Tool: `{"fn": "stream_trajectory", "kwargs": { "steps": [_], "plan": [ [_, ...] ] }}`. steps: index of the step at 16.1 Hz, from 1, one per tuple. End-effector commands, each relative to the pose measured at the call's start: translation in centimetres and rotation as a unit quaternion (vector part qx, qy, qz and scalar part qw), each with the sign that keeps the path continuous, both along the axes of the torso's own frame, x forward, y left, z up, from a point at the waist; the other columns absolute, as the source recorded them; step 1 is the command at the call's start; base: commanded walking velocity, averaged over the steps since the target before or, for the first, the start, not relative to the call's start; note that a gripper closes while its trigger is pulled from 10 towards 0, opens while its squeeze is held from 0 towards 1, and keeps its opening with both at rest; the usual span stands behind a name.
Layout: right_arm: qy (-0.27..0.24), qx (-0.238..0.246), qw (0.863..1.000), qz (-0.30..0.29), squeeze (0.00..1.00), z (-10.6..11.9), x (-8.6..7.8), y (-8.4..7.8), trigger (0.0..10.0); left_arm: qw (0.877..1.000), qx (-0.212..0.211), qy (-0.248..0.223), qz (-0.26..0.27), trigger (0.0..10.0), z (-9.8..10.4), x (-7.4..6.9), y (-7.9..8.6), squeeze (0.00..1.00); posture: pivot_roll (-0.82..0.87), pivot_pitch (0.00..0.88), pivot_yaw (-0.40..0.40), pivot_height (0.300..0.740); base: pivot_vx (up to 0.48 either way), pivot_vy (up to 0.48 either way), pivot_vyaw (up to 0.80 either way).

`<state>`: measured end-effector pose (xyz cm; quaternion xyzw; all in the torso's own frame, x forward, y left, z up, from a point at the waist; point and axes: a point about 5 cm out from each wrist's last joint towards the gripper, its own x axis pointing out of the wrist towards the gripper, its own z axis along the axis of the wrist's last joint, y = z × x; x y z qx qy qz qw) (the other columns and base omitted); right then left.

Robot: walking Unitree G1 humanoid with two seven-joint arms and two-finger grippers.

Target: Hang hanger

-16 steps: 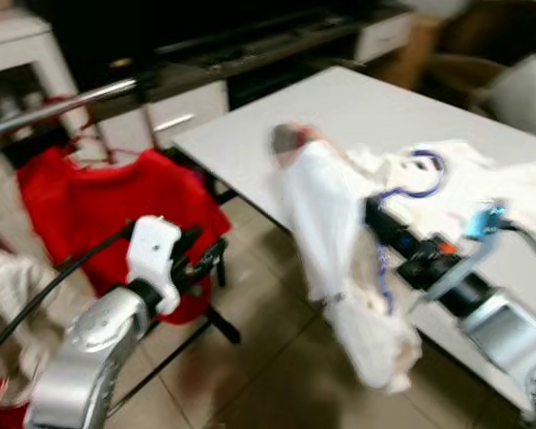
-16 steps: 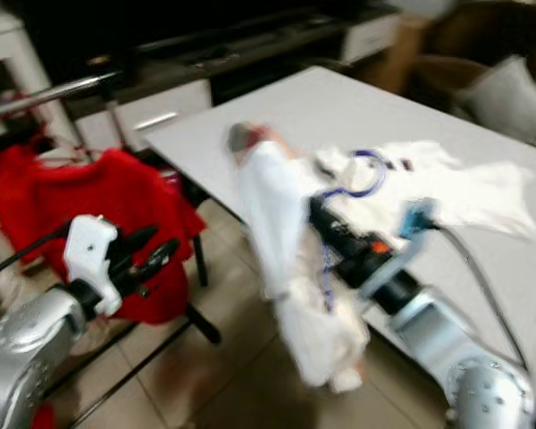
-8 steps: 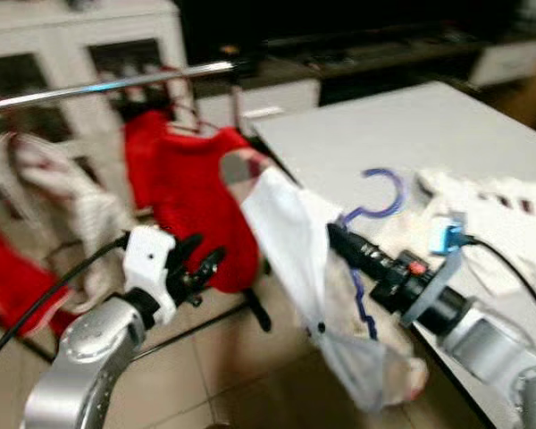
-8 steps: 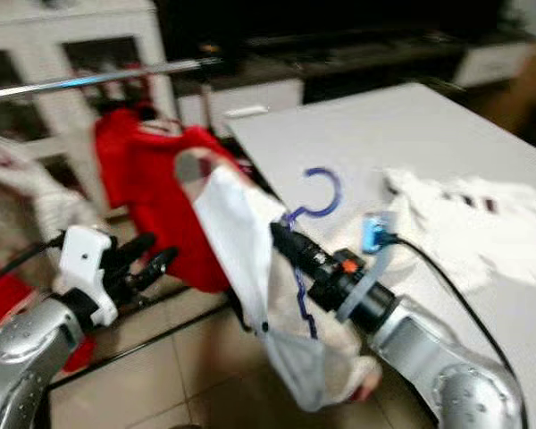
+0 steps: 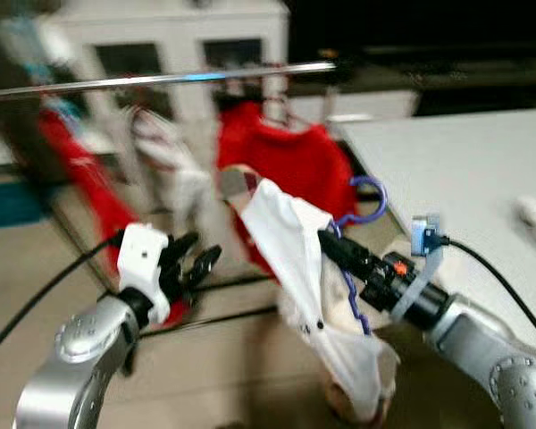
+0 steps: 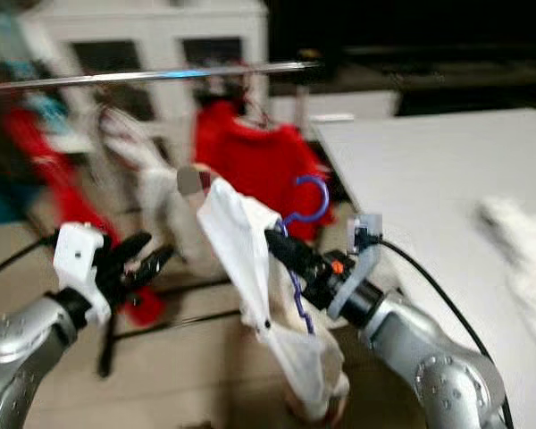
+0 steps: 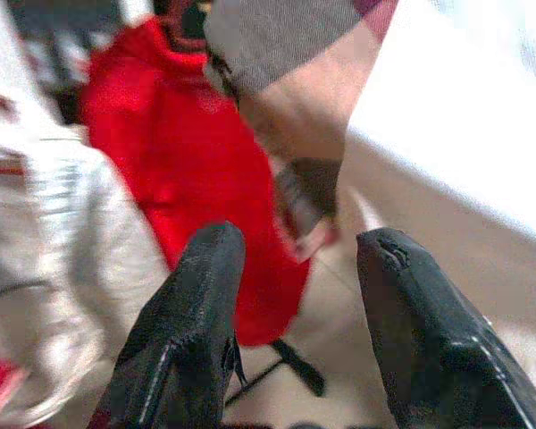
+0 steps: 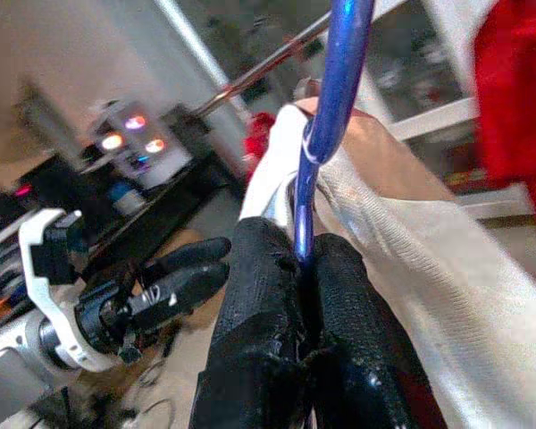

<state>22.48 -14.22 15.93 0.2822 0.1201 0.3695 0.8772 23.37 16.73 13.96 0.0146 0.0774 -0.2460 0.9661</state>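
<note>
From the head views, the right claw [image 5: 332,245] pinches the blue hanger [image 5: 362,214] carrying a white garment [image 5: 295,259]; the rail [image 5: 161,79] lies above and beyond it, so the hooking remains undone. The left claw [image 5: 192,264] hovers spread, beside the garment.

Left wrist view: spread fingers [image 7: 196,295], red shirt [image 7: 161,170] ahead.

Right wrist view: fingers [image 8: 268,286] pressed on the hanger's stem.

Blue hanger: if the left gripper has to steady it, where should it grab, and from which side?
Probably the hanger neck just under the hook, from the robot's left. The white garment covers the arms, and the right gripper already pinches the wire lower down. The left gripper is open.
</note>
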Motion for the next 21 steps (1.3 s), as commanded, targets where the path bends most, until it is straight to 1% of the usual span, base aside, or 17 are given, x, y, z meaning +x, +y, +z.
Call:
{"fn": "stream_trajectory", "kwargs": {
  "steps": [1, 4, 5, 6, 7, 8, 9, 10, 11, 12, 13, 14, 15, 16, 17, 19, 21],
  "plan": [
    [-0.010, 0.001, 1.000, 0.005, 0.00, 0.2, 0.1, 0.2, 10.0, 1.000, 0.013, -0.008, -0.001, 10.0, 0.3, 0.0, -0.1, 0.00, 0.02, 0.000, 0.033, 0.740, 0.000, -0.480, 0.80],
    [-0.012, -0.012, 1.000, 0.003, 0.00, -0.2, 0.3, 0.3, 10.0, 1.000, 0.014, -0.008, 0.002, 10.0, 0.3, -0.1, -0.1, 0.00, 0.03, 0.000, 0.026, 0.740, 0.000, -0.480, 0.80],
    [-0.019, -0.027, 0.999, -0.001, 0.00, -0.1, 0.6, 0.3, 10.0, 1.000, 0.003, -0.004, 0.008, 10.0, 0.2, -0.2, 0.0, 0.00, 0.04, 0.000, 0.022, 0.740, 0.000, 0.000, 0.80],
    [-0.030, -0.046, 0.998, -0.017, 0.00, 0.0, 1.2, 0.4, 10.0, 1.000, 0.000, 0.002, 0.017, 10.0, 0.1, -0.1, 0.4, 0.00, 0.04, 0.000, 0.015, 0.740, 0.000, 0.000, 0.00],
    [-0.038, -0.068, 0.996, -0.042, 0.00, 0.2, 2.0, 0.3, 10.0, 0.999, 0.037, -0.002, 0.030, 10.0, -0.1, 0.1, 1.1, 0.00, 0.05, 0.000, 0.008, 0.740, 0.000, 0.000, 0.00],
    [-0.052, -0.094, 0.993, -0.052, 0.00, 0.4, 2.6, 0.4, 10.0, 0.998, 0.047, 0.003, 0.050, 10.0, -0.2, 0.3, 1.9, 0.01, 0.05, 0.000, 0.004, 0.740, 0.000, 0.000, 0.00],
    [-0.066, -0.112, 0.990, -0.053, 0.00, 0.6, 2.9, 0.5, 10.0, 0.997, 0.059, 0.005, 0.057, 10.0, -0.3, 0.5, 2.5, 0.43, 0.06, 0.000, 0.000, 0.740, 0.000, 0.000, 0.00],
    [-0.074, -0.121, 0.989, -0.051, 0.00, 0.9, 3.1, 0.6, 10.0, 0.997, 0.054, 0.008, 0.045, 10.0, -0.2, 0.5, 2.5, 1.00, 0.06, 0.000, -0.001, 0.740, 0.000, 0.000, 0.00],
    [-0.097, -0.151, 0.983, -0.031, 0.00, 1.4, 3.4, 1.2, 10.0, 0.997, 0.064, 0.002, 0.048, 10.0, 0.0, 0.9, 3.2, 1.00, 0.05, 0.000, 0.000, 0.740, 0.000, 0.000, 0.00],
    [-0.118, -0.169, 0.978, 0.002, 0.00, 1.8, 3.4, 1.9, 10.0, 0.995, 0.081, -0.011, 0.060, 10.0, 0.4, 1.8, 4.1, 1.00, 0.05, 0.000, 0.003, 0.740, 0.000, 0.000, 0.00],
    [-0.130, -0.170, 0.976, 0.033, 0.00, 2.1, 3.3, 2.4, 10.0, 0.994, 0.088, -0.016, 0.059, 10.0, 0.7, 2.5, 4.8, 1.00, 0.04, 0.000, 0.003, 0.740, 0.000, 0.000, 0.00],
    [-0.138, -0.165, 0.975, 0.051, 0.00, 2.3, 3.1, 2.7, 10.0, 0.994, 0.094, -0.016, 0.054, 10.0, 0.7, 2.8, 5.1, 1.00, 0.04, 0.000, 0.003, 0.740, 0.000, 0.000, 0.00],
    [-0.147, -0.160, 0.974, 0.071, 0.00, 2.6, 3.0, 2.9, 10.0, 0.993, 0.107, -0.015, 0.050, 10.0, 0.6, 3.4, 5.5, 0.83, 0.04, 0.000, 0.005, 0.740, 0.000, 0.000, 0.00],
    [-0.152, -0.155, 0.973, 0.085, 0.00, 2.7, 2.8, 3.0, 10.0, 0.993, 0.112, -0.013, 0.042, 10.0, 0.5, 3.7, 5.6, 0.83, 0.04, 0.000, 0.005, 0.740, 0.000, 0.000, 0.00],
    [-0.165, -0.152, 0.968, 0.116, 0.00, 3.2, 2.4, 3.1, 10.0, 0.994, 0.112, -0.001, 0.009, 10.0, 0.2, 4.3, 5.8, 0.00, 0.03, 0.000, 0.005, 0.740, 0.000, 0.000, 0.00],
    [-0.176, -0.149, 0.963, 0.143, 0.00, 3.7, 2.2, 3.0, 10.0, 0.993, 0.116, 0.025, -0.026, 10.0, -0.7, 5.1, 6.1, 0.00, 0.01, 0.000, 0.014, 0.740, 0.000, 0.000, 0.00],
    [-0.183, -0.137, 0.961, 0.158, 0.00, 4.3, 1.9, 2.9, 10.0, 0.994, 0.101, 0.038, -0.033, 10.0, -1.2, 5.4, 6.1, 0.00, 0.01, 0.000, 0.017, 0.740, 0.000, 0.000, 0.00]
  ]
}}
